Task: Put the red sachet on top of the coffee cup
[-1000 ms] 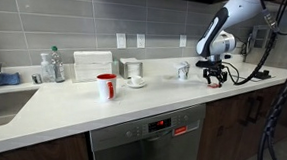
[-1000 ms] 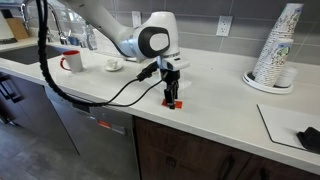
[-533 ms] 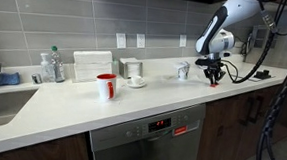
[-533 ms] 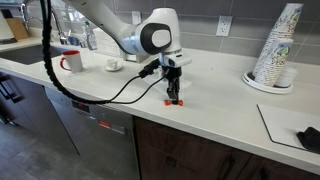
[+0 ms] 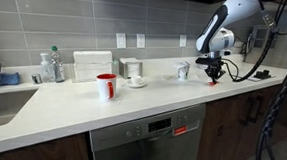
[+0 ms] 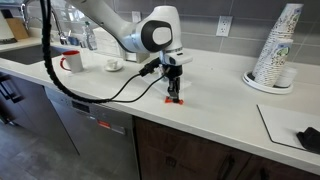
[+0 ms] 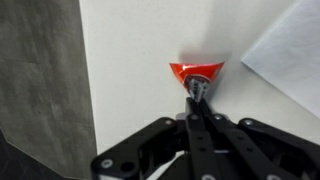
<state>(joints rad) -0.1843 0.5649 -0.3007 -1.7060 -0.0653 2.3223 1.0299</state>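
The red sachet (image 7: 195, 72) is a small flat red packet on the white counter (image 7: 140, 50). My gripper (image 7: 197, 92) is shut across its middle, fingers pressed together. In both exterior views the gripper (image 5: 212, 76) (image 6: 173, 95) points straight down near the counter's front edge, with the sachet (image 6: 172, 102) showing red at its tips (image 5: 214, 81). The coffee cup (image 5: 183, 70), small and whitish with a dark mark, stands on the counter a short way beside the gripper, towards the wall. I cannot pick it out in the wrist view.
A tall white and red mug (image 5: 105, 86) and a white cup on a saucer (image 5: 135, 80) stand further along the counter. A stack of paper cups (image 6: 278, 50) stands on the far side. A white sheet (image 7: 290, 60) lies close to the sachet. The counter edge (image 7: 88, 90) is near.
The jaws stood open over the sachet a second ago and have since closed on it. The arm has barely moved.
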